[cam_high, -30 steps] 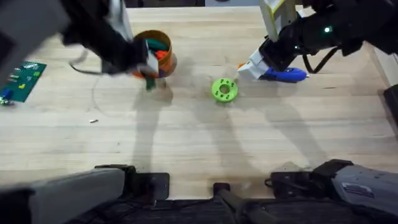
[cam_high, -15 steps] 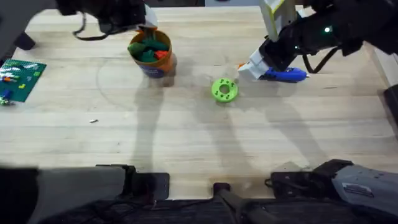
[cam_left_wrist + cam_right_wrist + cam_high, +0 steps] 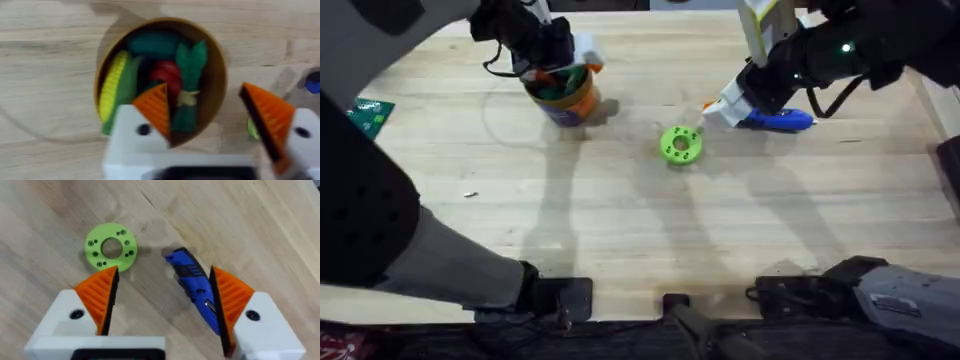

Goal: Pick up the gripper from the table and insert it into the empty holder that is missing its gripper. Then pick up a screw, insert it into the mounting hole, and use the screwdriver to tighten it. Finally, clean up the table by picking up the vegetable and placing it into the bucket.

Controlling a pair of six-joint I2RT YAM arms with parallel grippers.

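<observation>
The round orange bucket (image 3: 218, 75) holds toy vegetables in dark green, yellow and red. The screwdriver's long handle (image 3: 196, 286) is bright blue. The holed disc (image 3: 110, 247) is bright green. Both tools carry orange ribbed pads (image 3: 100, 292) on white fingers. The wooden surface (image 3: 650, 230) is pale tan.

Light wooden plank table (image 3: 620, 230), soft shadows across it.

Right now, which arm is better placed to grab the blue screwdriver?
The right arm. Its open claw hangs just above the screwdriver, while the left claw is over the bucket.
</observation>
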